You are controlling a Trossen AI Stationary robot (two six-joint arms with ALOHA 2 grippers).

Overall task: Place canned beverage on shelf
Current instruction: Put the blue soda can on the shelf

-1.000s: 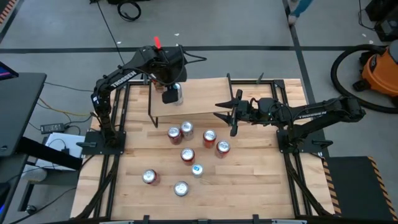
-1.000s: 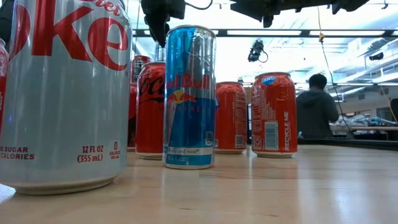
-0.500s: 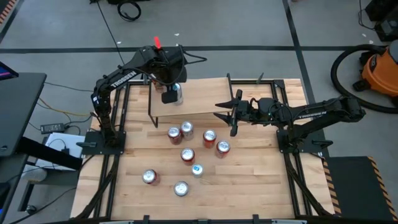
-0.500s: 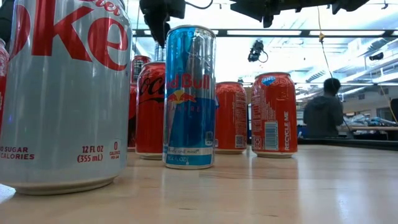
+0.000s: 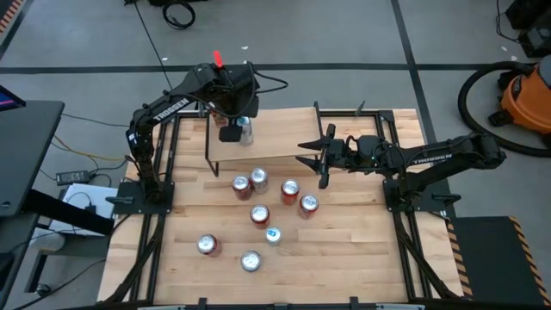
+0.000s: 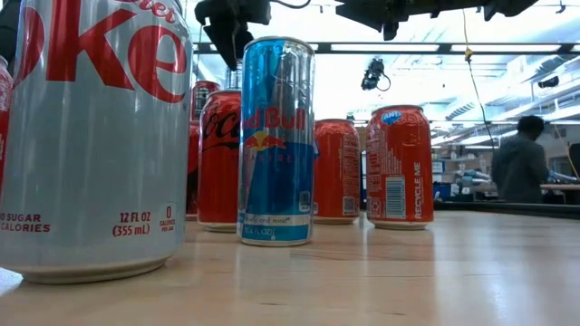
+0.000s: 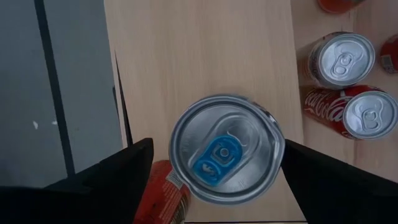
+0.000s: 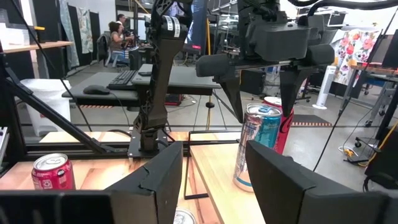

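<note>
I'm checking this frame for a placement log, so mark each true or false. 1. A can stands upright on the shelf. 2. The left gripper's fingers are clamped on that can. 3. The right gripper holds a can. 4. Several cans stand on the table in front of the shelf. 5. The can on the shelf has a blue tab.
1. True: the can stands upright on the shelf.
2. False: the left gripper is open, its fingers clear of the can's sides.
3. False: the right gripper holds nothing.
4. True: eight cans, among them a red can.
5. True.
</note>
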